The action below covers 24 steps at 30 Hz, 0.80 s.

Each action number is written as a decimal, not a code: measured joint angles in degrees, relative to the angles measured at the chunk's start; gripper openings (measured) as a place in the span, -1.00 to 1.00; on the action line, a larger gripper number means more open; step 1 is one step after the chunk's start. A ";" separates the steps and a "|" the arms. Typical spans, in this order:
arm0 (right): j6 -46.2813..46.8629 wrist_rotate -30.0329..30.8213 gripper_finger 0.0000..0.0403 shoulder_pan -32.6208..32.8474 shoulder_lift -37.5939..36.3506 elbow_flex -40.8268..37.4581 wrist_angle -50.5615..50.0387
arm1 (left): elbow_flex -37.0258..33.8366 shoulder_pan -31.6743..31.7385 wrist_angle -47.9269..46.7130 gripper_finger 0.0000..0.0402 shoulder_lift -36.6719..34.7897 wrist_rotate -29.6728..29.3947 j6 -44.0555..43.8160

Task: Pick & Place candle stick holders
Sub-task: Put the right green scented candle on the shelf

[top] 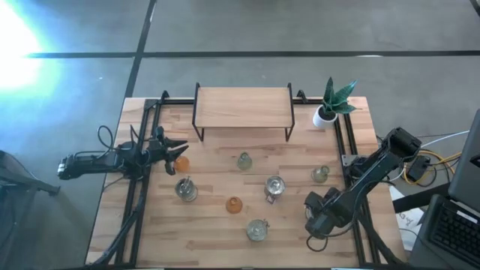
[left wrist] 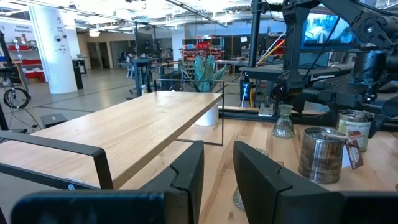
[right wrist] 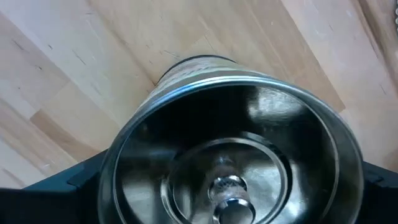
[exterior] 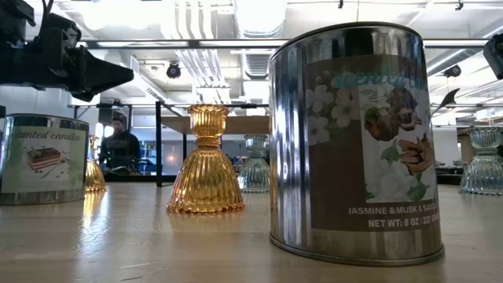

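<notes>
My right tool [top: 319, 217] hangs near the desk's [top: 210, 240] front right corner with its fingers spread around a metal candle tin [right wrist: 230, 149]; I cannot tell if they grip it yet. My left tool [top: 174, 150], nearly clenched, waits near the desk's left edge beside an orange holder [top: 181, 162], while the other candle stick holders [top: 244, 160] stand scattered mid-desk before the wooden shelf [top: 243, 106].
</notes>
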 joint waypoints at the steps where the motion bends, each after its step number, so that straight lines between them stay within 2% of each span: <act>1: 0.12 0.06 0.77 0.00 0.21 0.08 0.04 | 0.00 0.01 0.00 -0.54 0.01 -0.02 0.01; 3: 0.13 0.11 0.71 0.00 0.22 0.09 0.16 | 0.00 0.00 0.00 -0.54 -0.02 0.00 -0.01; 13: 1.66 -0.27 0.70 -0.04 -3.41 1.61 -0.28 | 0.00 0.00 0.00 -0.54 -0.02 0.00 0.02; 19: -0.35 -0.68 0.70 -2.24 -7.07 7.16 -5.42 | 0.00 0.02 0.00 -0.54 -0.02 0.00 0.00; 24: -8.44 -0.67 0.70 -7.36 -8.65 13.95 -11.12 | 0.00 0.02 0.00 -0.54 -0.01 0.00 0.00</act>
